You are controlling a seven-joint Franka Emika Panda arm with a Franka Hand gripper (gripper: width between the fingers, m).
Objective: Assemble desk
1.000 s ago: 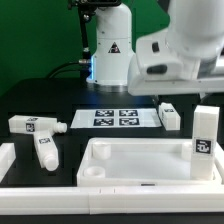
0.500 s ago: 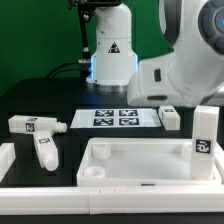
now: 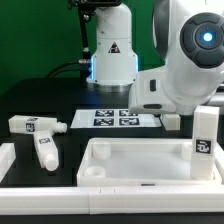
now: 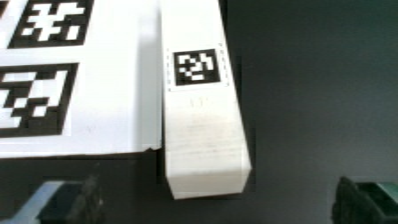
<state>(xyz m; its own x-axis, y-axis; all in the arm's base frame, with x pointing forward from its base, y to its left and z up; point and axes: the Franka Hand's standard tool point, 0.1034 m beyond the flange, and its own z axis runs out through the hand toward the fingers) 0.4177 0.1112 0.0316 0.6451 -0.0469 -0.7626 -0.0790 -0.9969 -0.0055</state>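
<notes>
The white rimmed tabletop panel [image 3: 140, 165] lies at the front. Two tagged post legs lie on the exterior view's left [image 3: 35, 125] [image 3: 45, 152]. A third leg [image 3: 204, 132] stands upright at the panel's right corner. A fourth leg [image 3: 173, 121] lies beside the marker board [image 3: 115, 117], mostly behind the arm. In the wrist view this leg [image 4: 201, 110] lies lengthwise, tag up, along the marker board's edge [image 4: 80, 90]. My gripper [image 4: 222, 205] is open and empty above the leg's end, with one dark finger [image 4: 68, 203] on each side, not touching. In the exterior view the arm hides the gripper.
The long white border rail [image 3: 8, 160] runs along the exterior view's left and front of the panel. The robot base [image 3: 110, 50] stands behind the marker board. The arm's bulky body [image 3: 190, 60] fills the upper right of the exterior view.
The arm has swung down and toward the exterior view's left, coming over the leg beside the marker board. No part has moved.
</notes>
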